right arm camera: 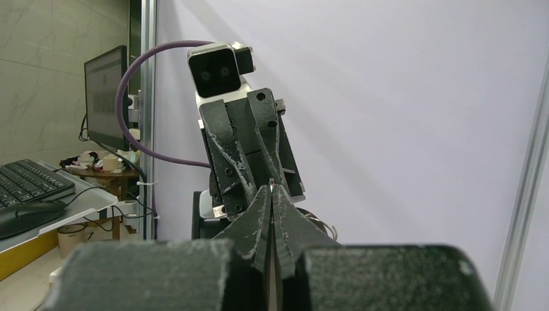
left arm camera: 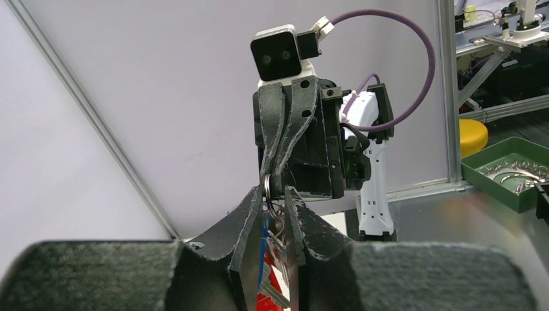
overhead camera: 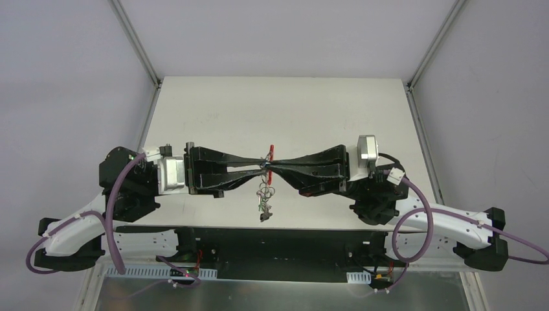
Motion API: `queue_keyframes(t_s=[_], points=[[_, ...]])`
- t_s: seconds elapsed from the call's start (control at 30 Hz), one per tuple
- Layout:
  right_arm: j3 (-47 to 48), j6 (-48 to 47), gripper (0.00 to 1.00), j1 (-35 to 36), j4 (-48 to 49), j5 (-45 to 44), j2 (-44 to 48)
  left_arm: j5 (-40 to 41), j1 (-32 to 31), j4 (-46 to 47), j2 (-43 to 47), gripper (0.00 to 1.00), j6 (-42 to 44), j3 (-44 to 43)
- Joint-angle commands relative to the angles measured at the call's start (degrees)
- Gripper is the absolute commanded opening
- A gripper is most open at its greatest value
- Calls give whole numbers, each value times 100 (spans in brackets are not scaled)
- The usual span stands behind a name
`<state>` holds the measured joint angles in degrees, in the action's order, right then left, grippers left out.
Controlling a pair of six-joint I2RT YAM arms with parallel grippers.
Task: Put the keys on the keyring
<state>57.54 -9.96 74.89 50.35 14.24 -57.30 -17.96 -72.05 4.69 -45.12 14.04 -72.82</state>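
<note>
Overhead, pale table (overhead camera: 291, 110), grey walls (overhead camera: 65, 65); left fingers (left arm camera: 243, 223) narrow on keyring (overhead camera: 265, 193), right fingers (right arm camera: 259, 217) tight together.

Lab bench: monitor (right arm camera: 103, 97), keyboard (right arm camera: 32, 178)

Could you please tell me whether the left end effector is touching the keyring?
Touching. The left wrist view shows the left end effector nearly closed around the keyring, whose metal pieces sit inside it with a small gap visible.

There are two robot arms, a left arm (overhead camera: 78, 223) and a right arm (overhead camera: 447, 223), two grippers, the left gripper (overhead camera: 258, 166) and the right gripper (overhead camera: 271, 168), one table (overhead camera: 291, 110), one keyring (overhead camera: 264, 193) with one red clip (overhead camera: 271, 151), and keys (overhead camera: 265, 212) too tiny to count.
</note>
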Motion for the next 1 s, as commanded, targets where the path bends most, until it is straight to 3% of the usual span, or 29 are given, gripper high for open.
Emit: queue_keyframes(t_s=[0.0, 0.1, 0.5, 0.67, 0.97], points=[[201, -77, 0, 25, 536, 110, 34, -120, -38, 165, -54, 13, -94, -146], [190, -88, 0, 31, 537, 114, 38, -108, -37, 8, -81, 0, -80, -248], [156, -88, 0, 26, 31, 225, 295, 109, -37, -700, -229, 0, -342, -744], [577, -299, 3, 25, -1735, 394, 526, 209, -37, -1205, -382, 0, -492, -1119], [1887, -912, 31, 25, -5232, 425, 619, 271, -38, -2148, -558, 0, -701, -1592]])
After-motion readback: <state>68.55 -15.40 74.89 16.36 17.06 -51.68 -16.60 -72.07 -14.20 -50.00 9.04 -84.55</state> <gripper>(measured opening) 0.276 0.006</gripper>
